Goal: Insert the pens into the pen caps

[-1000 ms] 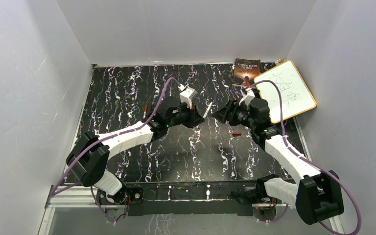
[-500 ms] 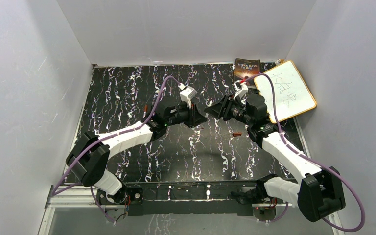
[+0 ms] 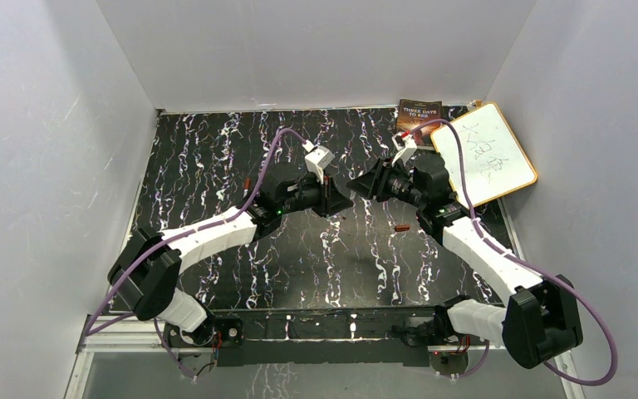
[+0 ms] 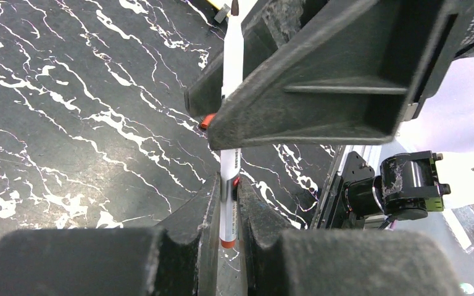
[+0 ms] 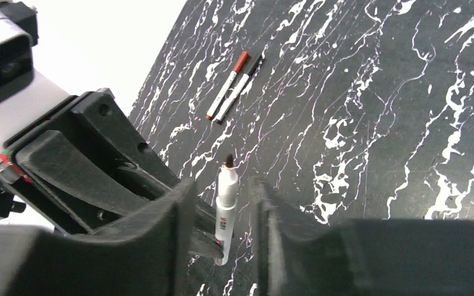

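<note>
My left gripper (image 4: 227,197) is shut on a slim white pen (image 4: 229,80) near its red-ended back, with the dark tip pointing away from it. In the top view the left gripper (image 3: 335,199) and right gripper (image 3: 364,184) meet nose to nose at mid-table. My right gripper (image 5: 222,203) is open, and its fingers (image 5: 179,209) stand on either side of that pen (image 5: 225,209) without touching it. Two more pens (image 5: 231,86) lie side by side on the table, one with a reddish cap on it. A loose reddish-brown cap (image 3: 401,227) lies to the right of the grippers.
A whiteboard (image 3: 483,154) with an orange frame and a small book (image 3: 418,120) lie at the back right corner. White walls enclose the black marbled table (image 3: 216,150) on three sides. The two pens lie behind the left arm (image 3: 247,187).
My right gripper has moved left and toward the back, up to the left gripper, and now straddles the pen that showed white between them before. The left arm has hardly moved.
</note>
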You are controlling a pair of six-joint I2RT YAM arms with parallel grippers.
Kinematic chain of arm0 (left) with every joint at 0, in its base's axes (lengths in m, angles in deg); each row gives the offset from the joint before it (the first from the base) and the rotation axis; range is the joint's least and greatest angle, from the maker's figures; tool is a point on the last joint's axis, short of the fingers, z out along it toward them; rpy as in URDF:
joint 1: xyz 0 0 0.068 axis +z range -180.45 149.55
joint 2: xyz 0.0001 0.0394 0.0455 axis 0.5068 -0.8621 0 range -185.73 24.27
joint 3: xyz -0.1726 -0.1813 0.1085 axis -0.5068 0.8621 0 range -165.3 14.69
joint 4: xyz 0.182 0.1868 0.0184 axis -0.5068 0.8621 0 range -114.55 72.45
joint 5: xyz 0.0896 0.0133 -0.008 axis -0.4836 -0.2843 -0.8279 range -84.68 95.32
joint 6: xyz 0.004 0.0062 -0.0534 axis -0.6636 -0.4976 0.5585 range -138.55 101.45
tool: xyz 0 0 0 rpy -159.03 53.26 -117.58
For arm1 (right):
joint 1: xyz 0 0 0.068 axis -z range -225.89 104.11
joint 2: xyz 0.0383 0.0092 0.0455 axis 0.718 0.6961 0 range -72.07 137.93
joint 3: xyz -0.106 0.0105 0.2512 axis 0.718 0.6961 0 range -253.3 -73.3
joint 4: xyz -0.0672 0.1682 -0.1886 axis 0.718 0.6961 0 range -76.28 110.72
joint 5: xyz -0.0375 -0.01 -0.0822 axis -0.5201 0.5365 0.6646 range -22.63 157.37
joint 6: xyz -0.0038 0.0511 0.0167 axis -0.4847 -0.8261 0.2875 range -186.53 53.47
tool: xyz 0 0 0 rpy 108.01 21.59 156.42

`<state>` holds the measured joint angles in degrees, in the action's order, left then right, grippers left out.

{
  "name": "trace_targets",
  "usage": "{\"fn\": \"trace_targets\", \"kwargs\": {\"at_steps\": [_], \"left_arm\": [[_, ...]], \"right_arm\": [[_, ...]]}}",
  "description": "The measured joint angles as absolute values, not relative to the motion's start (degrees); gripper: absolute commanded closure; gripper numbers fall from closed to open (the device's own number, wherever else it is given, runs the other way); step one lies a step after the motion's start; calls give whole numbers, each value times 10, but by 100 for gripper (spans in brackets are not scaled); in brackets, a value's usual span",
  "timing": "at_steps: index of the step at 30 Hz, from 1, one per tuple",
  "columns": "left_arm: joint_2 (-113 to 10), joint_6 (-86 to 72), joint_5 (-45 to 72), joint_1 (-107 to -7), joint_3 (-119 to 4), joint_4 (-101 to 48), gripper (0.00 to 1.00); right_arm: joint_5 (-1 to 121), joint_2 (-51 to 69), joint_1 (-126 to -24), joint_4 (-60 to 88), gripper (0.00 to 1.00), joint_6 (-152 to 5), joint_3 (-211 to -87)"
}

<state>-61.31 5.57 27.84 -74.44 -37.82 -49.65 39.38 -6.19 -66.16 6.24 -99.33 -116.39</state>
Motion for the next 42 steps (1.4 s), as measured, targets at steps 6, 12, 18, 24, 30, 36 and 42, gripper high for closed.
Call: {"fn": "trace_targets", "kwargs": {"at_steps": [6, 12, 18, 24, 30, 36, 42], "left_arm": [[-610, 55, 278, -744, -378, -495, 100], [-610, 57, 270, -745, -382, -493, 74], [-610, 70, 257, -745, -381, -513, 55], [-610, 78, 252, -745, -381, -533, 59], [-610, 87, 254, -745, -380, -555, 72], [-610, 93, 259, -745, -380, -557, 87], [-610, 96, 273, -746, -380, -563, 100]], "right_arm": [[398, -60, -662, 77, 100, -986, -1167], [410, -68, -665, 88, 100, -981, -1170], [420, -91, -665, 80, 100, -995, -1170], [419, -95, -669, 70, 100, -1009, -1170], [420, -95, -677, 70, 100, -1015, -1170], [422, -95, -680, 70, 100, -1016, -1170], [422, -95, -680, 71, 100, -1019, -1170]]}}
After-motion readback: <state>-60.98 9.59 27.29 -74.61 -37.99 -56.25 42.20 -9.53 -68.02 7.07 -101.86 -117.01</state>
